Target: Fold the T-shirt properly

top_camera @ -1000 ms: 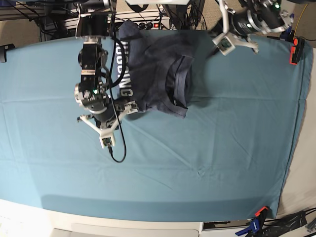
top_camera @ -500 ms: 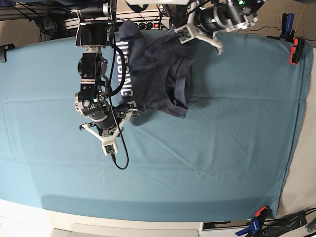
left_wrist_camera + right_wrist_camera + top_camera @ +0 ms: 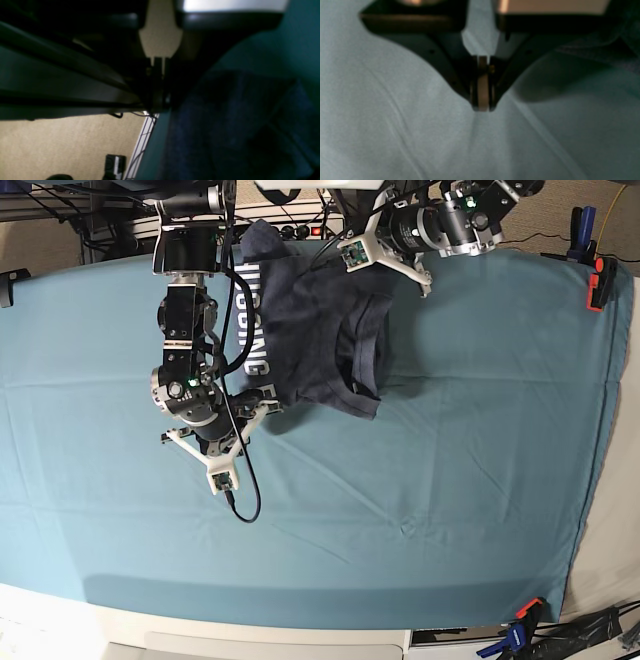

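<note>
Both closed claws flank the T-shirt [image 3: 310, 330], gripping nothing.

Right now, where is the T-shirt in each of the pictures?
Base: the T-shirt lies crumpled at the far middle of the table.
Left wrist: dark blue cloth fills the lower right.
Right wrist: only a dark edge shows at the upper right.
Shared landmark: the teal tablecloth lies under it in all three views.

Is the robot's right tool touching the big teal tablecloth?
Not touching. In the right wrist view, the shut right tool holds its tip above the plain teal tablecloth.
</note>
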Controlling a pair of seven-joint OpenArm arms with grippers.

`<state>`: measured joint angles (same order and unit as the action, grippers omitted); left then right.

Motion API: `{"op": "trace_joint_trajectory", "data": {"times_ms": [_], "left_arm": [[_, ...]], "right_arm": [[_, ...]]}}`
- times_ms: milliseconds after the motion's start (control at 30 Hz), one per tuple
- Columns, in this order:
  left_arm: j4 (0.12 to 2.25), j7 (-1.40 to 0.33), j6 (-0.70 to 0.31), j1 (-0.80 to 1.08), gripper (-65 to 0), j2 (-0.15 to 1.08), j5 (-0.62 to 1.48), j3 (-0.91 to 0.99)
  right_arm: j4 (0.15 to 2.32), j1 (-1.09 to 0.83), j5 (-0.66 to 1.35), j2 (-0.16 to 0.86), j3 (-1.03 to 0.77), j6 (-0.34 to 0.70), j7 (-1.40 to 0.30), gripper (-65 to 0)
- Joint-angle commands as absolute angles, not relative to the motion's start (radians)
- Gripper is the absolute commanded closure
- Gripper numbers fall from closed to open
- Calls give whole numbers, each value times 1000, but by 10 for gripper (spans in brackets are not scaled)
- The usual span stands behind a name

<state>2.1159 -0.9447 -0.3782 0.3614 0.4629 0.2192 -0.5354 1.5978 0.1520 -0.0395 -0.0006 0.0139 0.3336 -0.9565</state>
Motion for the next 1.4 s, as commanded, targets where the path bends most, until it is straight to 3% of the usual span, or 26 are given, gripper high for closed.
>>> {"op": "trace_joint_trajectory", "data": {"times_ms": [0,467,1367], "left_arm": [[2114,-852,-303,350,0,410,239,-550],[1962,-830,-303,256,0,349,239,-550],[2015,-898,-278,197,0,396,280,-546]], "right_arm": [[1614,175,-34,0,14,334,-934,0],[1613,174,-34,0,14,334,-941,0],[1613,173,-34,3,14,348,-962,0]]}}
